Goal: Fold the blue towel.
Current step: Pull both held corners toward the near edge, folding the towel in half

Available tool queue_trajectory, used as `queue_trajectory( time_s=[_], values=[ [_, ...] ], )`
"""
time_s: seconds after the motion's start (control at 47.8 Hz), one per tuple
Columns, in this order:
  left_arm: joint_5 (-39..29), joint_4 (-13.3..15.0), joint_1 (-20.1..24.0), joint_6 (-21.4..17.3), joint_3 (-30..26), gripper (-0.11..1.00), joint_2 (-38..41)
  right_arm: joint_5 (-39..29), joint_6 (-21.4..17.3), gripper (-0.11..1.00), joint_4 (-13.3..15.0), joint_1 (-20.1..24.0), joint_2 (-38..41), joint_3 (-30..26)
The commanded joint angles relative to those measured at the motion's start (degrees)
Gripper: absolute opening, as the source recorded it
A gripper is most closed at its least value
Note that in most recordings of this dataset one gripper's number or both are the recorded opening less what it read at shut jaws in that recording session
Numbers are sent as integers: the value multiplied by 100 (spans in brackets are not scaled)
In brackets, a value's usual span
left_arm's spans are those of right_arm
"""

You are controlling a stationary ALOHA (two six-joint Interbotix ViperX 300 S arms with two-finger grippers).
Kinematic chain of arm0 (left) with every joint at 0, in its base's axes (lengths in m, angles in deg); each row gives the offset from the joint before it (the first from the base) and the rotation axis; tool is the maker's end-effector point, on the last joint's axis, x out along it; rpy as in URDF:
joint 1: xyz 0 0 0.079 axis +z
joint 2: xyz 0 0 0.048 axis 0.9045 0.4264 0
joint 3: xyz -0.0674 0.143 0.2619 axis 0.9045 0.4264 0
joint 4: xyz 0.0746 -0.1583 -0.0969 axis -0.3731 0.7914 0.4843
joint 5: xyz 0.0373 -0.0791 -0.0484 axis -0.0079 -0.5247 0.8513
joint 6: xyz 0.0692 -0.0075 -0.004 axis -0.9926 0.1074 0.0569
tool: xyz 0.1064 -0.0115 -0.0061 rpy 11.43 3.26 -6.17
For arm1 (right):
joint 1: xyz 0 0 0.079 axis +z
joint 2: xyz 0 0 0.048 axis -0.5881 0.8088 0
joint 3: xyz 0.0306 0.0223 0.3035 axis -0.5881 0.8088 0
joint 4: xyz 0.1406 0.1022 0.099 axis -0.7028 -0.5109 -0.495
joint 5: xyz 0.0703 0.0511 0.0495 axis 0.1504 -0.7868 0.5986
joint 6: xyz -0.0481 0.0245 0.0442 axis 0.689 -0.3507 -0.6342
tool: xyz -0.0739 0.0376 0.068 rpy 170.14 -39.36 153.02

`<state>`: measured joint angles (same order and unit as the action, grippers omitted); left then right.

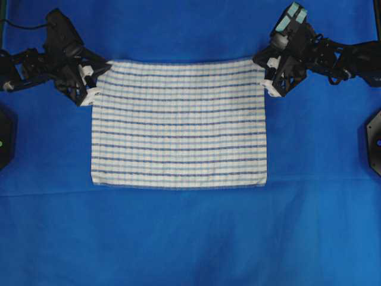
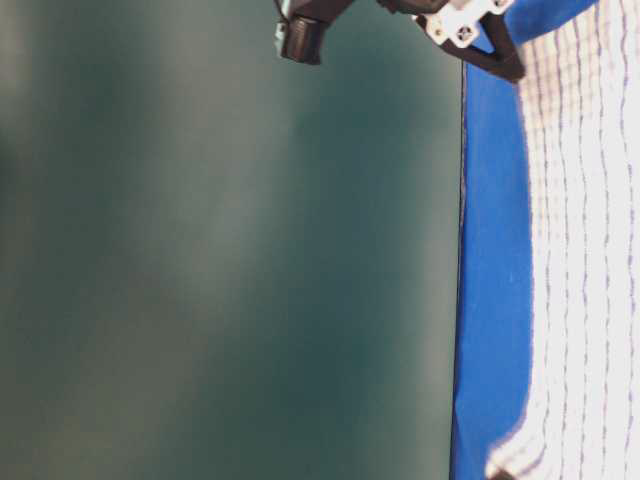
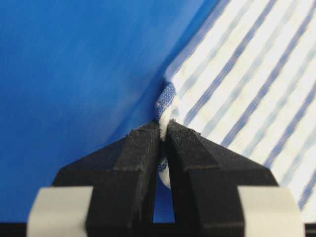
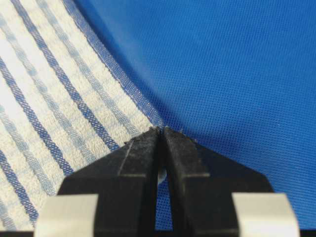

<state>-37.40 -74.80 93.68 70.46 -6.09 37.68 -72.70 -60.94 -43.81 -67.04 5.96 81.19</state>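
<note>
The blue towel, white with dark-blue stripes, lies flat and spread out in the middle of the table. My left gripper is at its far left corner. In the left wrist view the left gripper is shut, with a pinch of the towel's corner bunched between the tips. My right gripper is at the far right corner. In the right wrist view the right gripper is shut on the towel's hemmed corner, and a sliver of cloth shows between the jaws. The towel also shows in the table-level view.
The plain bright-blue table covering reaches out on every side of the towel. Black arm bases sit at the left edge and the right edge. Both arms lean in from the far corners.
</note>
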Motion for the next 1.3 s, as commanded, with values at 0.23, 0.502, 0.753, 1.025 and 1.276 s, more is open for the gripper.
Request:
queue_trajectory(
  time_s=[0.23, 0.502, 0.753, 1.025, 1.276],
  values=[
    [-229, 9, -105, 0, -97, 2, -396, 0, -35, 5, -18, 105, -237, -18],
    [-404, 9, -571, 176, 132, 2, -615, -185, -264, 5, -44, 580, -536, 123],
    [-536, 9, -1556, 545, 466, 2, -993, -360, -633, 5, -141, 1441, -1222, 457],
    [-694, 9, -2672, 1169, 668, 2, -1494, -677, -1125, 5, -237, 2443, -1793, 747],
    [-817, 9, -3322, 1600, 677, 2, -1538, -800, -1503, 5, -281, 3129, -1854, 800]
  ],
)
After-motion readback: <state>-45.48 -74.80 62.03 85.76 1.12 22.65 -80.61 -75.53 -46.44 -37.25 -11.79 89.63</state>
